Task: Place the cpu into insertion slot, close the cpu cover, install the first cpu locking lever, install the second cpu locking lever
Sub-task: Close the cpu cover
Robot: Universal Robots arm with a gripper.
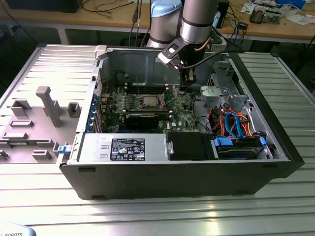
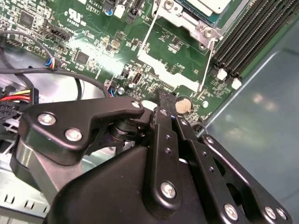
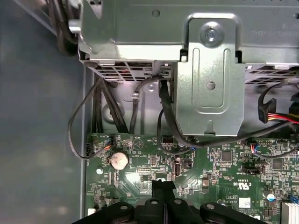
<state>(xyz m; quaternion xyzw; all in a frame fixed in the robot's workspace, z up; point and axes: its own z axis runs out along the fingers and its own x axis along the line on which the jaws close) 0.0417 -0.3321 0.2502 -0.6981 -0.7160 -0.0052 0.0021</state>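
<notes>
Black gripper [image 3: 157,185]: jaws drawn together with nothing between them, tips low over the green board [image 3: 210,179]; whether they touch it is unclear.
Coin battery [image 3: 119,161]: just beside the tips, near the board's corner.
Chip [image 1: 150,101]: grey square seated in the socket [image 1: 141,102], near the gripper and toward the exterior view's left of it.
Cover [image 2: 186,16]: silver frame seems to stand open, swung up from the socket on the gripper's side.
Levers [image 2: 207,65]: 2 thin wires appear to stand clear of the frame, so neither looks latched.
Progress: step 1 of 4 looks done and step 2 does not; both lever steps remain.
Memory slots [image 2: 247,32]: black rows just beyond the socket.
Black cables [image 3: 74,130]: looped past the board's edge, well apart from the socket.
Steel bracket [image 3: 210,79]: part of the drive cage behind the board, away from the work.
Obstacles: the raised cover frame seems to stand between tips and socket.
Power box [image 1: 123,147]: along the case's front edge in the exterior view.
</notes>
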